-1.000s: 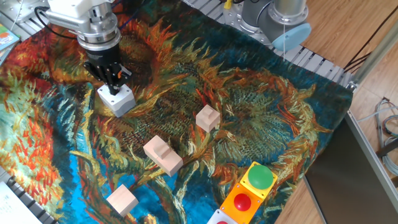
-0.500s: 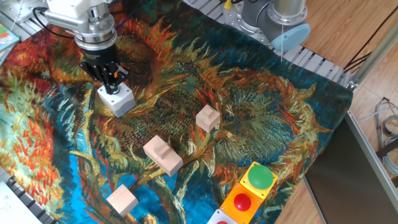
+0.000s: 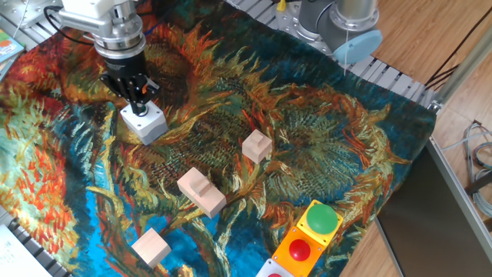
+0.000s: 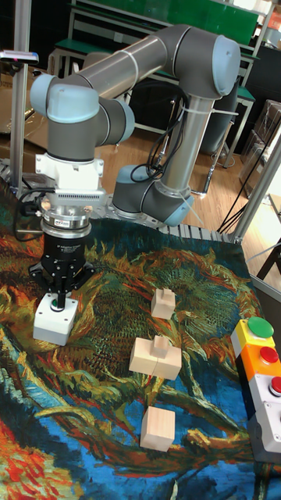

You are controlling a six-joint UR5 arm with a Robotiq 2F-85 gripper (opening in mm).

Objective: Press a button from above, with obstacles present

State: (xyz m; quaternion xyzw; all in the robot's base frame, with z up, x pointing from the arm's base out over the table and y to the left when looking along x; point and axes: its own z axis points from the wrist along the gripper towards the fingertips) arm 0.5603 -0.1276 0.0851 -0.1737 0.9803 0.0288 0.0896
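The light grey box [image 3: 146, 125] [image 4: 55, 319] stands at the left of the sunflower cloth. My gripper [image 3: 138, 107] [image 4: 60, 300] points straight down over it, its dark fingers drawn together into one tip that meets the box's top. The button itself is hidden under that tip. The obstacles are three pale wooden blocks running away from the box in a diagonal line: a small one [image 3: 257, 145] [image 4: 163, 303], a stepped one [image 3: 201, 191] [image 4: 155, 357], and a cube [image 3: 151, 247] [image 4: 158, 427] near the front edge. None touches the gripper.
At the front right stand a yellow box with a large green button [image 3: 321, 219] [image 4: 257, 329] and an orange box with a red button [image 3: 299, 251] [image 4: 268, 355]. The arm's base [image 3: 338, 27] sits behind the cloth's far edge.
The gripper has shifted slightly left over the grey box and its fingertips stay at the box's top. The box and blocks have not moved.
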